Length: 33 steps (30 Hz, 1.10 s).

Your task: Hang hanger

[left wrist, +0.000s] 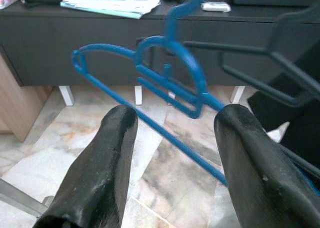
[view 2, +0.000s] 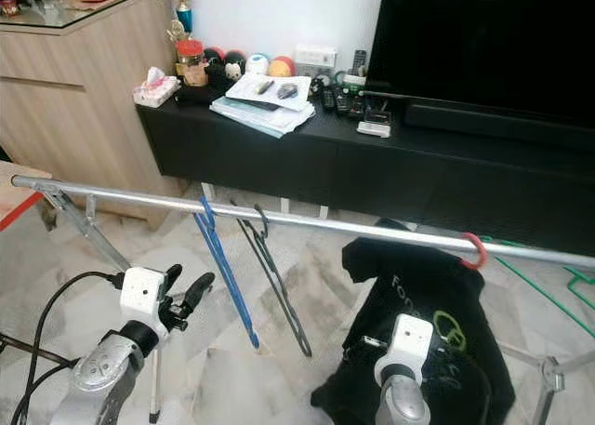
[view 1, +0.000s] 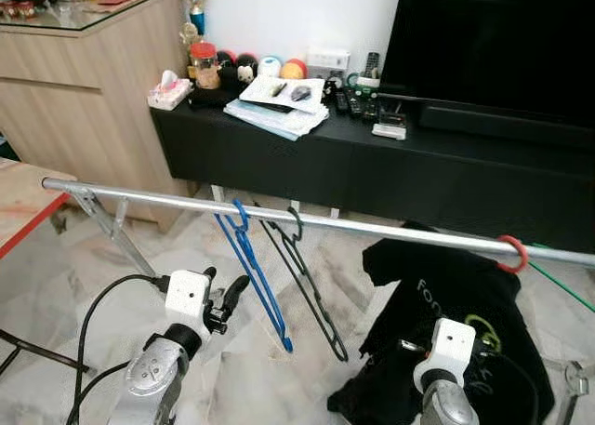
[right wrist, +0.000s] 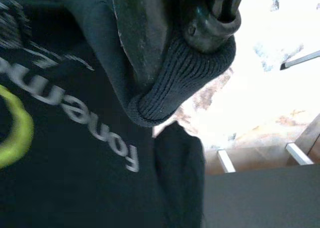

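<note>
Marble floor [view 1: 56,285] spreads beneath a silver rail [view 1: 167,198] that crosses in front of a black TV console [view 1: 279,160]. Left claw [left wrist: 172,153] is spread wide and empty, near the blue hanger [view 1: 253,267], which hangs hooked on the rail, its long axis slanting down toward the floor beside a black hanger [view 1: 307,281]. Right claw [right wrist: 200,18] grips a black shirt [view 1: 446,304]; a red hook [view 1: 511,254] rides the rail.

Home living room: television [view 1: 493,44], media console [view 1: 372,169]
</note>
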Available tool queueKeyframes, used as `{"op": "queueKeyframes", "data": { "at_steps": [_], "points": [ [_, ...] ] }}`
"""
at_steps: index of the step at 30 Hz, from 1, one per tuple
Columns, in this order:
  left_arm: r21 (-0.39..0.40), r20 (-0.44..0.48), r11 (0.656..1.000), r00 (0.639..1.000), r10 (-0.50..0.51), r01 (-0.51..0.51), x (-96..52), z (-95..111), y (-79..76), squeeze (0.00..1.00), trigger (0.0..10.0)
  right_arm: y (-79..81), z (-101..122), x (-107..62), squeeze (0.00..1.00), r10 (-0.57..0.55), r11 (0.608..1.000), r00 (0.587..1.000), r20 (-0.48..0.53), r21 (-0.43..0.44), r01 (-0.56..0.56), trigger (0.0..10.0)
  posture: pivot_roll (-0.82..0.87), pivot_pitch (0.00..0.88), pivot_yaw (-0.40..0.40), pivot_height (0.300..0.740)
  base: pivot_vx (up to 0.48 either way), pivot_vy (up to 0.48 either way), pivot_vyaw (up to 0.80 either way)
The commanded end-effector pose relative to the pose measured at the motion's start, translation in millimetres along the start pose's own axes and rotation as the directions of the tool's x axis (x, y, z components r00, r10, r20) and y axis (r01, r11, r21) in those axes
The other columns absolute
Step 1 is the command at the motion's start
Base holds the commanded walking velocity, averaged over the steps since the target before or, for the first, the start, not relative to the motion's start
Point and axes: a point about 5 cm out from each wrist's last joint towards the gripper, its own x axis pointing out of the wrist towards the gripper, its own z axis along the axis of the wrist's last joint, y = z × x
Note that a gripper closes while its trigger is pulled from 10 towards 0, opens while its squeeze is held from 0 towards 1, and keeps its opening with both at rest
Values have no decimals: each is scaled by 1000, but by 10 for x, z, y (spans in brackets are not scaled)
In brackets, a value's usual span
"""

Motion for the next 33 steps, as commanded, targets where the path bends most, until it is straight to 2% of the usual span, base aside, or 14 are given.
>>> {"op": "queueKeyframes", "data": {
  "at_steps": [1, 16, 18, 21, 23, 24, 25, 28, 30, 33],
  "points": [
    [7, -8, 1000, 1000, -5, 6, -18, -3, 5, 0, 10000, 19, 19, 6, 0, 6, 1000, 1000, 11, 1, -6, 10000, 10, 97, -6, 740, 289, 0, 0],
    [2, 5, 998, 998, -60, 60, -56, 38, -26, 0, 10000, 29, 12, 4, 0, 6, 1000, 1000, 8, -2, -6, 10000, 15, 101, -5, 740, 33, 0, 0],
    [-6, 3, 996, 996, -84, 84, -57, 54, -40, 0, 10000, 31, 11, 3, 0, 7, 1000, 1000, 7, -2, -6, 10000, 16, 101, -5, 740, 0, 0, 0],
    [-61, -8, 980, 982, -188, 187, -60, 97, -128, 0, 10000, 35, 10, 4, 0, 7, 1000, 1000, 6, -2, -7, 10000, 17, 103, -5, 740, 0, 0, 0],
    [-73, -28, 956, 958, -286, 284, -71, 118, -207, 0, 10000, 40, 9, 3, 0, 8, 1000, 1000, 6, -2, -8, 10000, 20, 104, -4, 740, 0, 0, 0],
    [-73, -28, 956, 958, -286, 284, -71, 118, -207, 0, 10000, 40, 9, 3, 0, 8, 1000, 1000, 6, -2, -8, 10000, 20, 104, -4, 740, 0, 0, 0],
    [-75, -42, 941, 942, -333, 330, -70, 136, -242, 0, 10000, 42, 7, 3, 0, 9, 1000, 1000, 5, -3, -9, 10000, 19, 105, -4, 740, 0, 0, 0],
    [-47, -52, 934, 933, -357, 355, -38, 187, -236, 0, 10000, 44, 5, 2, 0, 8, 1000, 1000, 4, -3, -8, 10000, 19, 104, -3, 740, 0, 0, 0],
    [-76, -37, 933, 934, -356, 353, 35, 263, -230, 0, 10000, 46, 1, 1, 0, 9, 1000, 1000, 2, -4, -9, 10000, 22, 106, -2, 740, 0, 0, 0],
    [-96, -46, 932, 934, -354, 349, 84, 248, -230, 0, 10000, 51, 0, 2, 0, 9, 1000, 1000, 0, -6, -9, 10000, 19, 109, 1, 740, 0, 0, 0]
  ]
}}
